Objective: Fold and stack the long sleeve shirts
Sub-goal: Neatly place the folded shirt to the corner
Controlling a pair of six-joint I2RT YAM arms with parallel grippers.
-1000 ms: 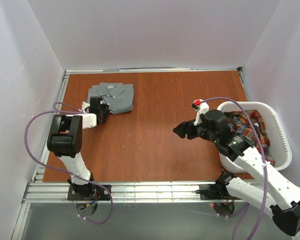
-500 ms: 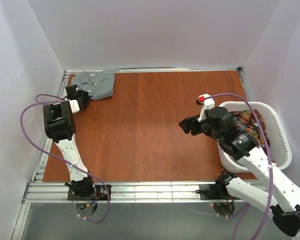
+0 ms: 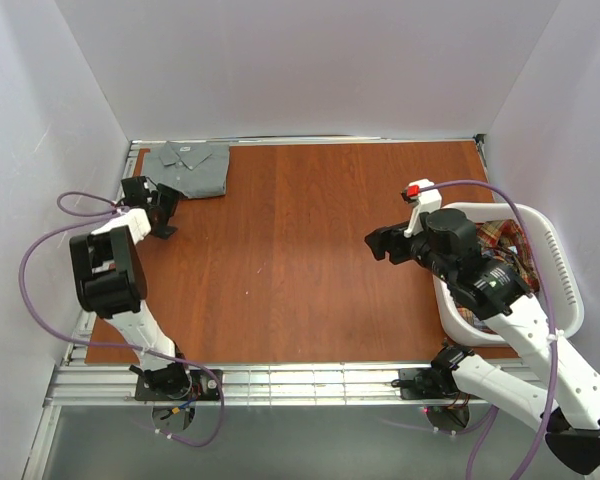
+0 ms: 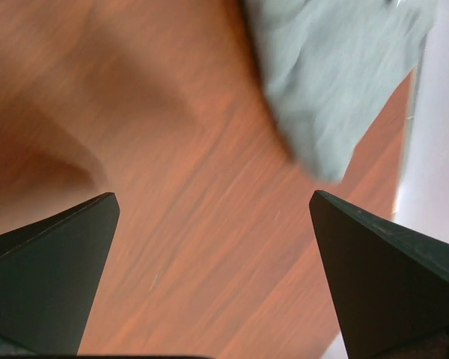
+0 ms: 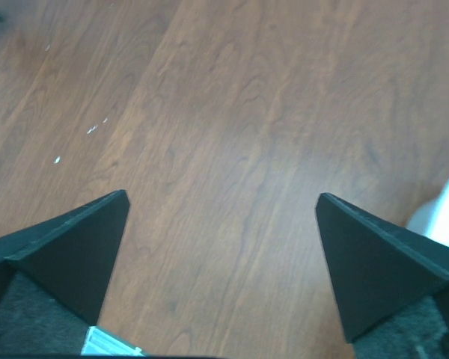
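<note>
Left tool (image 3: 152,203) hangs released at the left side of the top view, its jaws spread wide with nothing between them. It sits just below the grey shirt (image 3: 190,168) and is apart from it. That shirt lies folded into a compact rectangle in the upper left corner of the counter (image 3: 300,250), collar towards the back edge. In the left wrist view the tool (image 4: 213,196) frames only bare wood, and the grey shirt (image 4: 337,67) shows blurred in the upper right of the frame, clear of both fingers.

Right tool (image 3: 377,245) is also released, jaws wide and holding nothing. It hovers right of centre in the top view, pointing left over the counter. Its arm reaches across the white basket (image 3: 563,270) at the right edge, where the plaid shirt (image 3: 508,238) lies crumpled inside. In the right wrist view the tool (image 5: 221,194) shows only wood grain between its fingers.
</note>
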